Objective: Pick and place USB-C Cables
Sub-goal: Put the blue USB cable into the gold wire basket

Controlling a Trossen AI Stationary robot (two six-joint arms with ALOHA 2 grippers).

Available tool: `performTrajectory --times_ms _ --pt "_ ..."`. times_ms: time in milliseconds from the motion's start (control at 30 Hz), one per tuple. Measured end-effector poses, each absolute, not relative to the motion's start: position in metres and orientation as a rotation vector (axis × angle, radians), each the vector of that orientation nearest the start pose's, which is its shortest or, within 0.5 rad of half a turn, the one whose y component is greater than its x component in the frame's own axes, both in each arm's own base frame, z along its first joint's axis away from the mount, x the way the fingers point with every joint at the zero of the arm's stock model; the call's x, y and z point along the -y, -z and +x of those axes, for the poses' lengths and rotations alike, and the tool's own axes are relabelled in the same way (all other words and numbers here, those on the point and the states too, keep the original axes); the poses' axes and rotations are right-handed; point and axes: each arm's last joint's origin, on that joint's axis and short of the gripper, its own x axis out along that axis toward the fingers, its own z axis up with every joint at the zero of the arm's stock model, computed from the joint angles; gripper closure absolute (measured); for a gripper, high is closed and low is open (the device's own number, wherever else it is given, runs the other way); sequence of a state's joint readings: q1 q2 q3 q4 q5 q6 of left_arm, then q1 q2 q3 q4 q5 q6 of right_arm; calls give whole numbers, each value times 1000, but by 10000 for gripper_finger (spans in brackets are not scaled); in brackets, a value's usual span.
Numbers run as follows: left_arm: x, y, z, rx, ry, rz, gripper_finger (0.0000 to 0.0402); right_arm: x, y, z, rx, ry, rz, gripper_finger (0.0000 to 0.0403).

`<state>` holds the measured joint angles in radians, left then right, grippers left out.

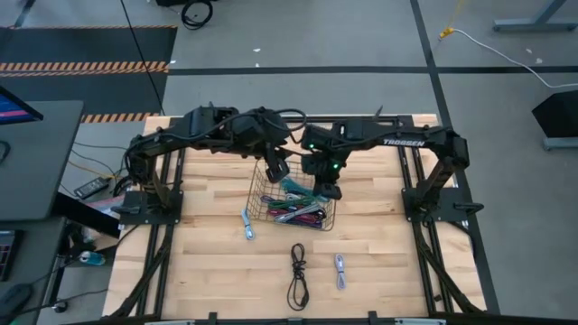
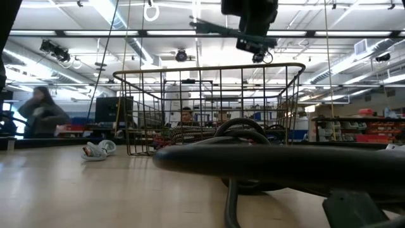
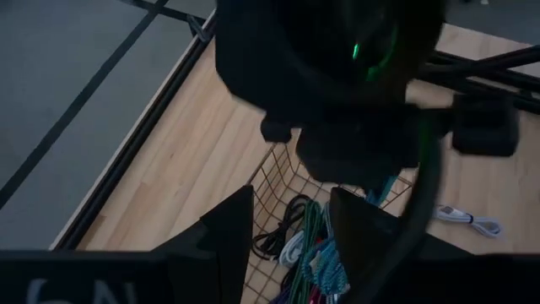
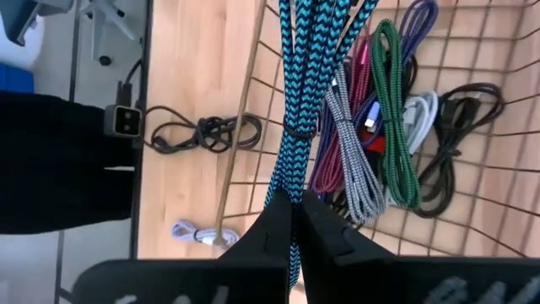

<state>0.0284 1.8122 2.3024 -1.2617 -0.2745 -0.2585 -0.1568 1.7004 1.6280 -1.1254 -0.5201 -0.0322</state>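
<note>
Teal cable (image 4: pixel 297 110) | clamped in right pincer (image 4: pixel 295 221) above basket (image 4: pixel 245 101) | left pincer (image 3: pixel 291 241) open beside

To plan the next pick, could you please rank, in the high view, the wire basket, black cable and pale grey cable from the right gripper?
1. Dark wire-mesh basket, directly under the right gripper.
2. Pale grey folded cable, on the bare table below it.
3. Black looped cable, farther leftward.
</note>
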Motion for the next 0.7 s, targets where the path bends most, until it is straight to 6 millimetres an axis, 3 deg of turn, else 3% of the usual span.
performTrajectory --times_ms 433,700 --pt "-17 -461 340 -730 -385 -148 237 36 -258 334 -1177 -321 402 395" --pt "-18 -461 340 -721 -391 -148 237 37 -243 331 -1198 -298 344 395"
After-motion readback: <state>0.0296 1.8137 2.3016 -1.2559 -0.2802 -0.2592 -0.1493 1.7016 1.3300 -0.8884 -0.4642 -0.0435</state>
